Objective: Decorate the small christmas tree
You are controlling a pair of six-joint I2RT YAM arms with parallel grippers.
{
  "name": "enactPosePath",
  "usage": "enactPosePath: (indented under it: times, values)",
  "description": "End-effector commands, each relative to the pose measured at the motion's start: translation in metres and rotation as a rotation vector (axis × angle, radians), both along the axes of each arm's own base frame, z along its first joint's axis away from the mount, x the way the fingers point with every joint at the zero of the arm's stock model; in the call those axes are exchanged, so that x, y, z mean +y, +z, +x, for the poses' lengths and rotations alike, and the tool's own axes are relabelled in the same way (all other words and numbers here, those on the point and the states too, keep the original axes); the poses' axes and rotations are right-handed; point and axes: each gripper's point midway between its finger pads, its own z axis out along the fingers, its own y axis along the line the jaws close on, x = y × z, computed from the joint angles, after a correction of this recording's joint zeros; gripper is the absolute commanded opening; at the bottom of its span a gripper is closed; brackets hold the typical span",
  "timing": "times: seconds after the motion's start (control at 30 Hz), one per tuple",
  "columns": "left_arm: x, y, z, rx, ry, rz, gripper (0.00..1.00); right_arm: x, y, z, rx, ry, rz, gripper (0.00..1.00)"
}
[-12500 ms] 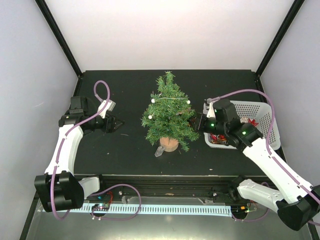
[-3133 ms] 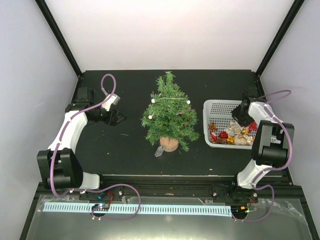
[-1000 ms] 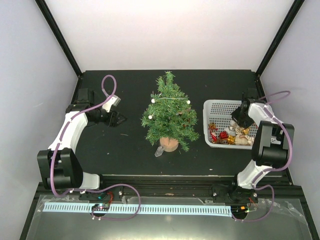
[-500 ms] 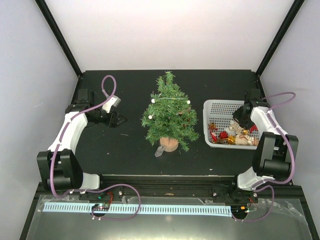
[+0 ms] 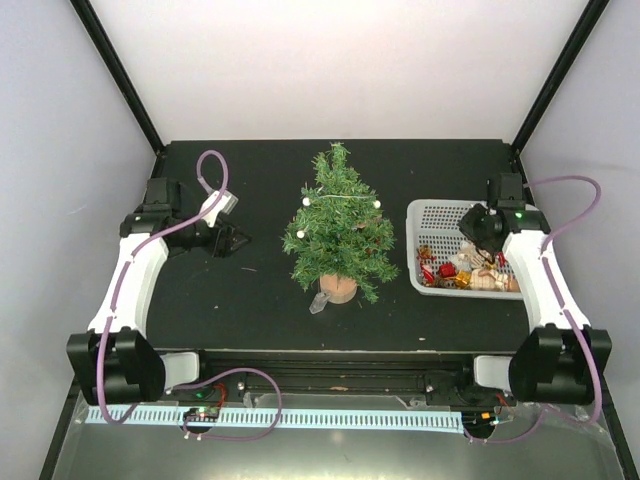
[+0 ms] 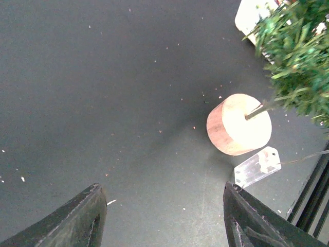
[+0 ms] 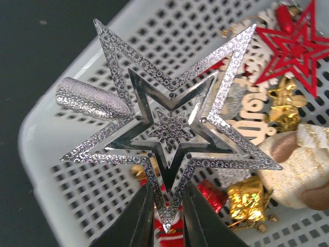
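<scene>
Holding, right pincer (image 7: 166, 206): narrow on silver star (image 7: 169, 128), pinched by a lower point above the basket (image 7: 67, 170), mounting sleeve left free.
Left pincer (image 6: 162, 208): wide, empty, well above the worktop (image 6: 103, 77).
Tree: small christmas tree (image 5: 338, 228) upright mid-worktop, apex bare.

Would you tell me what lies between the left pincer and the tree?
Only bare table between left pincer and tree, in the top view.
</scene>
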Motion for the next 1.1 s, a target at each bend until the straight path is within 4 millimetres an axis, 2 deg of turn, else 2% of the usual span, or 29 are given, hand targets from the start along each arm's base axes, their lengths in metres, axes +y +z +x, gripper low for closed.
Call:
enactPosePath:
  times: [0.0,0.2,0.37,0.53,0.7,1.07]
  values:
    - [-0.004,0.038,-0.008,-0.102,-0.032,0.002,0.63,0.019,0.049,-0.004,-0.1,0.1,-0.062,0.17]
    - [-0.007,0.069,-0.021,-0.195,-0.04,0.02,0.64,0.046,0.11,-0.021,-0.26,0.213,-0.151,0.18]
    - [-0.01,0.098,-0.034,-0.265,-0.047,0.024,0.64,0.065,0.144,-0.043,-0.384,0.304,-0.168,0.18]
    - [-0.021,0.131,-0.054,-0.349,-0.082,0.0,0.64,0.082,0.174,-0.066,-0.494,0.403,-0.179,0.19]
    - [-0.036,0.155,-0.081,-0.413,-0.144,-0.013,0.65,0.097,0.196,-0.089,-0.598,0.506,-0.152,0.2]
    - [-0.069,0.183,-0.118,-0.441,-0.282,-0.045,0.66,0.137,0.23,-0.122,-0.749,0.73,-0.072,0.2]
